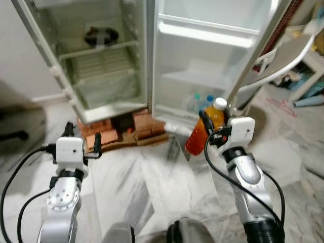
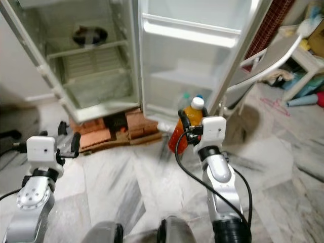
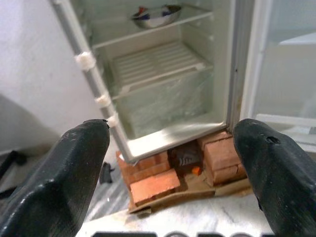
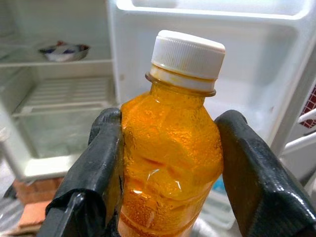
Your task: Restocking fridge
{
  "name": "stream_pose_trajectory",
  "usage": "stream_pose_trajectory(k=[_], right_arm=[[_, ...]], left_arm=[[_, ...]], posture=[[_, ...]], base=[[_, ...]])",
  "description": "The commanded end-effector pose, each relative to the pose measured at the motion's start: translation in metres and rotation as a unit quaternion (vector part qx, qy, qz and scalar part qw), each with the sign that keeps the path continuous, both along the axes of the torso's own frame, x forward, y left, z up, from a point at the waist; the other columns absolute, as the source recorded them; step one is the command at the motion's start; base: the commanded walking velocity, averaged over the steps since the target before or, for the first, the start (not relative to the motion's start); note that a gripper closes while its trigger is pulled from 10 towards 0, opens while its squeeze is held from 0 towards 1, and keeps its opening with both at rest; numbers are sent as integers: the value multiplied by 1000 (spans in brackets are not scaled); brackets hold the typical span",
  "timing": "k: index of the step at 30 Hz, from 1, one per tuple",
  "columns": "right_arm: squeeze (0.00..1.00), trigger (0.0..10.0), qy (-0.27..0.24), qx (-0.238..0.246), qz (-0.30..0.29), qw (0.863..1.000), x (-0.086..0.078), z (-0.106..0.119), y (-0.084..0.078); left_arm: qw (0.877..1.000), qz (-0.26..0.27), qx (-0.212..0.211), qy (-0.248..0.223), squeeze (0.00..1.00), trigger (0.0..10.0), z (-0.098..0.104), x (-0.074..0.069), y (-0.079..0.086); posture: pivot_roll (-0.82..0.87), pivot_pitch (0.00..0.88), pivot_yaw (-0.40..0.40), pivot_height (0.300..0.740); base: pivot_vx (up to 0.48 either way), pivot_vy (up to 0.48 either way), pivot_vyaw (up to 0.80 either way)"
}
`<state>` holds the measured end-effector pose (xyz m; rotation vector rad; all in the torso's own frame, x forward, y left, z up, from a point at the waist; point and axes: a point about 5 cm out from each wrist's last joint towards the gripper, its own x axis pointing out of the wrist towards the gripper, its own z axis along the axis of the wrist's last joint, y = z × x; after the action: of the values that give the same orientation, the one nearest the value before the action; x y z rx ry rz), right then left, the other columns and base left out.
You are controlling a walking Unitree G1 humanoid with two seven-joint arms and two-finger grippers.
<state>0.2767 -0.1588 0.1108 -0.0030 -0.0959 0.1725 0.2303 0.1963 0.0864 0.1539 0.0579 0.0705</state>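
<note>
Right tool (image 4: 168, 168): nearest the camera, clenched on the orange juice bottle (image 4: 170, 163), one black finger (image 4: 94, 168) pressed to each flank below the shoulder. Bottle: clear plastic, white screw cap (image 4: 187, 54), full; judged moderately heavy, fairly stiff, smooth-walled and possibly slippery; the mid-body hold looks sound, the cap less so. In the left eye view it is carried upright at 3 o'clock of centre, before the lower shelf of the open fridge door (image 1: 202, 55), where a green-capped and a blue-capped bottle (image 1: 202, 101) already stand. Left tool (image 3: 168, 163): released, fingers spread wide, holding nothing, at 8 o'clock, facing the fridge (image 1: 101, 61). Fridge: open, wire shelves mostly bare, a metal bowl (image 3: 155, 15) on an upper shelf at 11 o'clock; it stands on bricks (image 1: 126, 131). Floor (image 1: 152, 177): grey-veined marble. Room: white wall at 9 o'clock, a white stand (image 1: 309, 55) and clutter at 2 o'clock.
</note>
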Motion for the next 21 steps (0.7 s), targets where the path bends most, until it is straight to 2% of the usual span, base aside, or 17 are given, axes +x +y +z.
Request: stream_pose_trajectory(k=[1,10,21], right_arm=[[0,10000,-10,-3,-18,1000,-2,4,-11],[0,10000,-6,-2,-4,1000,-2,2,-7],[0,10000,-3,2,8,1000,-2,1,-3]], left_arm=[[1000,-9,-4,3,0,10000,-1,-1,-6],[1000,-7,-6,5,0,10000,-1,-1,-6],[1000,-7,-7,6,0,10000,-2,-1,-7]], posture=[[65,143,-43,740],[67,146,-45,740],[67,147,-45,740]], base=[[337,0,0],[304,0,0],[309,299,0]])
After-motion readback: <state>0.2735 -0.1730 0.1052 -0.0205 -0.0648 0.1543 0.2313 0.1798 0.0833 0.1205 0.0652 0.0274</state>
